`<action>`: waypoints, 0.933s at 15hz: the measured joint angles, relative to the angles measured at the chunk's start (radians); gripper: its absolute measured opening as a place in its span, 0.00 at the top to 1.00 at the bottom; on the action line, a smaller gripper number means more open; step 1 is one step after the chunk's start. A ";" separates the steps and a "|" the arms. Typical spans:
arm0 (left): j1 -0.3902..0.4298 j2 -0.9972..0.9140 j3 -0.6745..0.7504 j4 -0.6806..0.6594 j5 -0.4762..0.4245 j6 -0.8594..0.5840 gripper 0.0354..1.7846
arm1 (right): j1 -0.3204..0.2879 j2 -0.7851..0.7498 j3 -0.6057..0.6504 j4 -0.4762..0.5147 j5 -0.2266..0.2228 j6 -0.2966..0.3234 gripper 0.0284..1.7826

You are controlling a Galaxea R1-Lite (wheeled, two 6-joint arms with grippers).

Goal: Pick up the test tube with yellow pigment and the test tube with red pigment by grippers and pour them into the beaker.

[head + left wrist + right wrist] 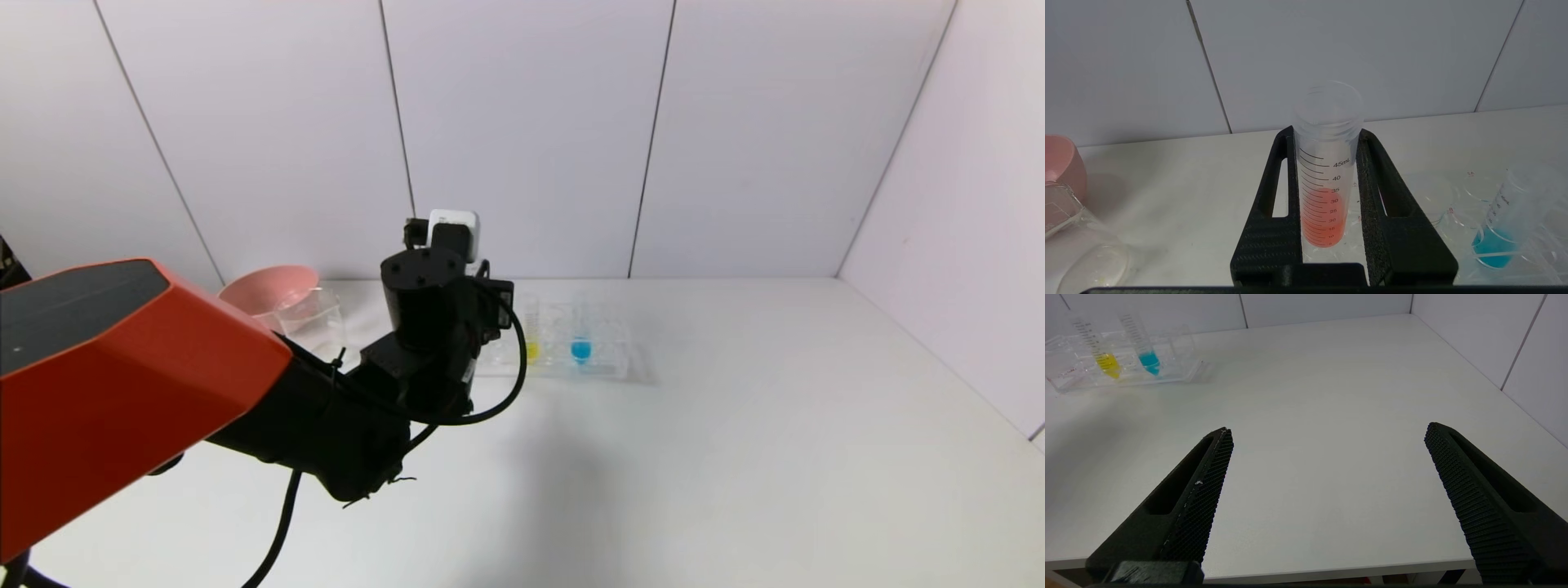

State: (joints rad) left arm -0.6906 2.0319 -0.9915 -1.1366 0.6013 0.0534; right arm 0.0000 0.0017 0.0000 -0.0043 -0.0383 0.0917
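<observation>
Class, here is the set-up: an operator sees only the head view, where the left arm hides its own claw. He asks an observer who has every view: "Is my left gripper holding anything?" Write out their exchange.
Observer: Yes. The left gripper is shut on the test tube with red pigment, upright between its fingers.
Operator: Where is my right gripper? I see none of it.
Observer: The right gripper is open above a bare part of the table, holding nothing.
Operator: Is the beaker near the left claw?
Observer: The beaker stands off to one side of it, in front of the pink bowl.
</observation>
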 joint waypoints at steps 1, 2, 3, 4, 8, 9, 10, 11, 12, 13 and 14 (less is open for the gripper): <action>0.000 -0.034 0.019 0.023 -0.021 -0.001 0.78 | 0.000 0.000 0.000 0.000 0.000 0.000 0.04; 0.004 -0.069 0.042 0.048 -0.042 -0.002 0.78 | 0.000 0.000 0.000 0.000 0.000 0.000 0.04; 0.015 -0.107 0.069 0.079 -0.066 -0.003 0.78 | 0.000 0.000 0.000 0.000 0.000 0.000 0.04; 0.035 -0.147 0.097 0.112 -0.098 -0.004 0.78 | 0.000 0.000 0.000 0.000 0.000 0.000 0.04; 0.225 -0.337 0.199 0.293 -0.285 -0.007 0.78 | 0.000 0.000 0.000 0.000 0.000 0.000 0.04; 0.295 -0.380 0.220 0.343 -0.346 -0.007 0.78 | 0.000 0.000 0.000 0.000 0.000 0.000 0.04; 0.363 -0.416 0.234 0.386 -0.404 -0.005 0.78 | 0.000 0.000 0.000 0.000 0.000 0.000 0.04; 0.435 -0.446 0.243 0.427 -0.467 -0.003 0.78 | 0.000 0.000 0.000 0.000 0.000 0.000 0.04; 0.508 -0.469 0.247 0.471 -0.534 0.000 0.78 | 0.000 0.000 0.000 0.000 0.000 0.000 0.04; 0.581 -0.488 0.246 0.514 -0.604 0.006 0.78 | 0.000 0.000 0.000 0.000 0.000 0.000 0.04; 0.658 -0.499 0.235 0.558 -0.681 0.023 0.78 | 0.000 0.000 0.000 0.000 0.000 0.000 0.04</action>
State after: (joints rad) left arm -0.0326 1.5332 -0.7562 -0.5787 -0.0798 0.0760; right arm 0.0000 0.0017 0.0000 -0.0043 -0.0383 0.0913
